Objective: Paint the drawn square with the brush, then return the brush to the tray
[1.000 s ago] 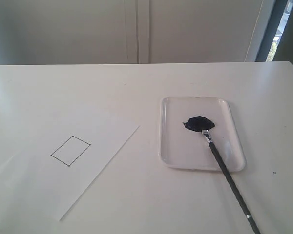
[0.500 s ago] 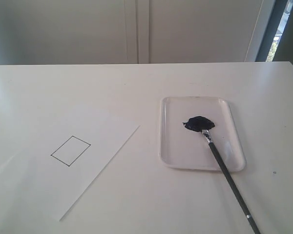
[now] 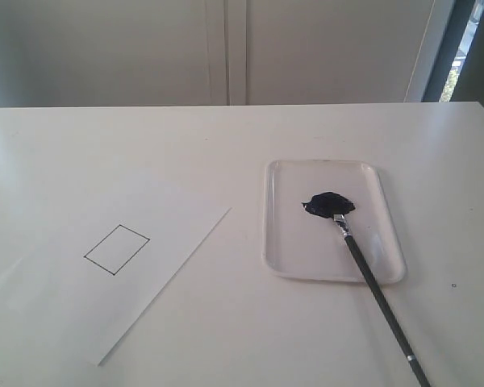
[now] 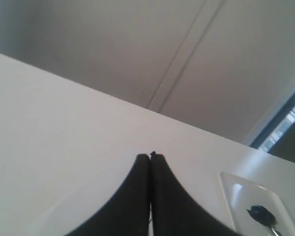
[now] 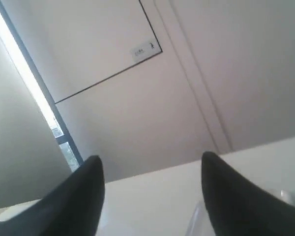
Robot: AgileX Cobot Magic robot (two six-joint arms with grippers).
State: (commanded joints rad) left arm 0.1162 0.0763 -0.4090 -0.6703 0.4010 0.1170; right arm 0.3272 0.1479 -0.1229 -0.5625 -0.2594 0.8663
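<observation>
The drawn square point(image 3: 117, 249) is a thin black outline, unfilled, on a slanted white paper sheet point(image 3: 105, 266) at the left of the table. The white tray point(image 3: 363, 173) lies to the right and holds a dark paint blob point(image 3: 328, 203). The brush point(image 3: 375, 290) rests with its bristles in the blob and its black handle over the tray's near rim onto the table. Neither gripper shows in the exterior view. My left gripper point(image 4: 150, 156) is shut with nothing in it, above the table; the tray point(image 4: 232, 189) lies off to its side. My right gripper point(image 5: 150, 162) is open and holds nothing.
The white table point(image 3: 242, 129) runs back to a pale wall with panel seams point(image 3: 226, 48). A dark window frame point(image 3: 444, 48) stands at the far right corner. A tiny dark speck point(image 3: 453, 285) lies on the table right of the tray.
</observation>
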